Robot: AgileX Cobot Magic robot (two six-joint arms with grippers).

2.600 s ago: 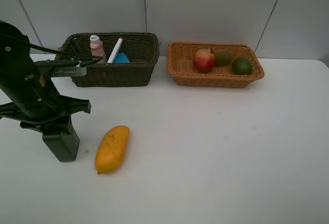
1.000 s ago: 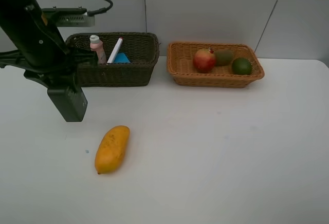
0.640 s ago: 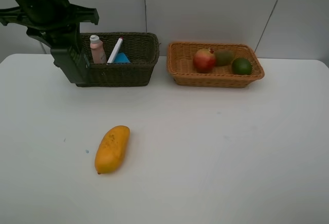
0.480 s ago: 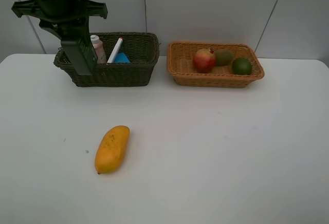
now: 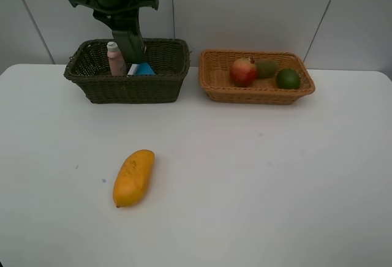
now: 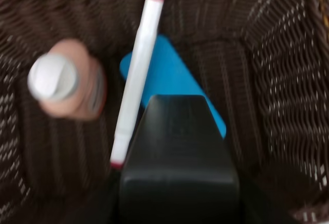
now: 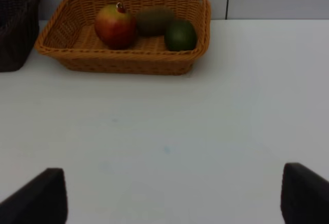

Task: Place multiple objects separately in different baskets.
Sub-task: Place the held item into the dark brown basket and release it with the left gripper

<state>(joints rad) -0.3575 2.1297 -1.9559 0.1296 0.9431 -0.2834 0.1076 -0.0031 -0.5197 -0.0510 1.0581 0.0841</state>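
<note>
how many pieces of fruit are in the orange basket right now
3: a red pomegranate just left of the middle of the orange-tan wicker basket, a brown kiwi in the middle toward the back, and a green lime at the right end. Nothing looks hidden.

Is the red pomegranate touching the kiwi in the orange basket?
Cannot tell. The exterior high and right wrist views both show the red pomegranate overlapping the kiwi, with no visible gap, but overlap alone does not prove contact.

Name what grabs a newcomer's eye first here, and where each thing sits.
The yellow mango lies alone on the white table, near the front left. Behind it, the left arm hangs over the dark basket, holding a dark object above the pink bottle, marker and blue block. The tan basket holds fruit.
</note>
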